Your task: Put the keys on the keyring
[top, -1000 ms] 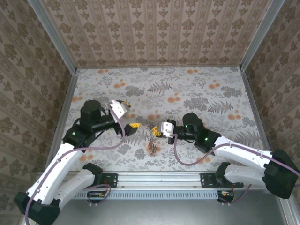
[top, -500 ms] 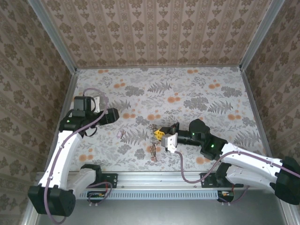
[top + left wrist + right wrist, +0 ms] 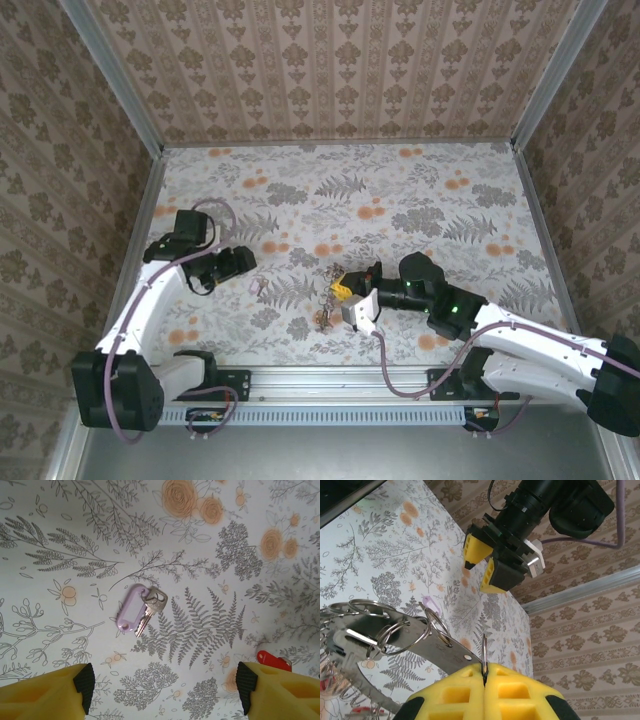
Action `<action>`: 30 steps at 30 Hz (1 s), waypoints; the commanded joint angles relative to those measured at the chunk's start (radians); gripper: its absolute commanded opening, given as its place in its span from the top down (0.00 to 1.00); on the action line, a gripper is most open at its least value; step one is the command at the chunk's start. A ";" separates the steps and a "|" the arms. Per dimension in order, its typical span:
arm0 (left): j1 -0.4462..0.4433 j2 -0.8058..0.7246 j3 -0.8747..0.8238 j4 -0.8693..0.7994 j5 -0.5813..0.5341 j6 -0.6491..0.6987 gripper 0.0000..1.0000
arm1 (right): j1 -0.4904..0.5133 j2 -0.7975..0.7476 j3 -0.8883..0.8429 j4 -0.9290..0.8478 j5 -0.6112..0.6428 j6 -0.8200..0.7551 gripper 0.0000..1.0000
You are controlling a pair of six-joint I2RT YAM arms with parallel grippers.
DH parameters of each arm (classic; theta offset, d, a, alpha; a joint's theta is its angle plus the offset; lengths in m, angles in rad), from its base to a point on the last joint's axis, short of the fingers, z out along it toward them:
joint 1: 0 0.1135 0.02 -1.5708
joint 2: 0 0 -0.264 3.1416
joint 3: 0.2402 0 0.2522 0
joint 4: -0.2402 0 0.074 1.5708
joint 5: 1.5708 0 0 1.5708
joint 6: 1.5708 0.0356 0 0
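A loose key with a lilac tag (image 3: 131,616) lies flat on the floral table, also seen as the lilac tag (image 3: 262,286) from above. My left gripper (image 3: 165,684) hovers over it, open, with the key ahead of its black pads (image 3: 84,681) and nothing between them. My right gripper (image 3: 484,676) is shut on the keyring (image 3: 422,644), a flat grey metal band carrying thin split rings (image 3: 395,630). From above, the right gripper (image 3: 345,291) holds the keyring (image 3: 331,299) high over the table with a cluster of keys (image 3: 325,318) hanging below. A red tag (image 3: 272,660) shows by my left gripper's right finger.
Patterned walls with metal corner posts (image 3: 140,110) close in the table on three sides. The rail (image 3: 340,385) carrying both arm bases runs along the near edge. Open floral tabletop (image 3: 400,190) stretches behind both grippers.
My left gripper pulled back left from beside the keyring, then turned down over the lilac-tagged key, its jaws narrowing slightly. My right gripper shifted a little toward the near edge, still holding the keyring.
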 commanded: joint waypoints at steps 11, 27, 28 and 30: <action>0.001 0.034 -0.079 0.089 0.034 0.090 0.24 | 0.012 -0.043 0.035 0.010 0.022 -0.018 1.00; -0.158 0.368 0.109 -0.037 -0.090 0.225 0.43 | -0.026 -0.006 0.062 -0.079 0.041 0.161 1.00; -0.164 0.381 0.123 -0.031 -0.094 0.214 0.45 | -0.026 -0.004 0.064 -0.081 0.044 0.166 1.00; -0.186 0.426 0.168 -0.028 -0.119 0.211 0.46 | -0.027 0.000 0.065 -0.079 0.049 0.178 1.00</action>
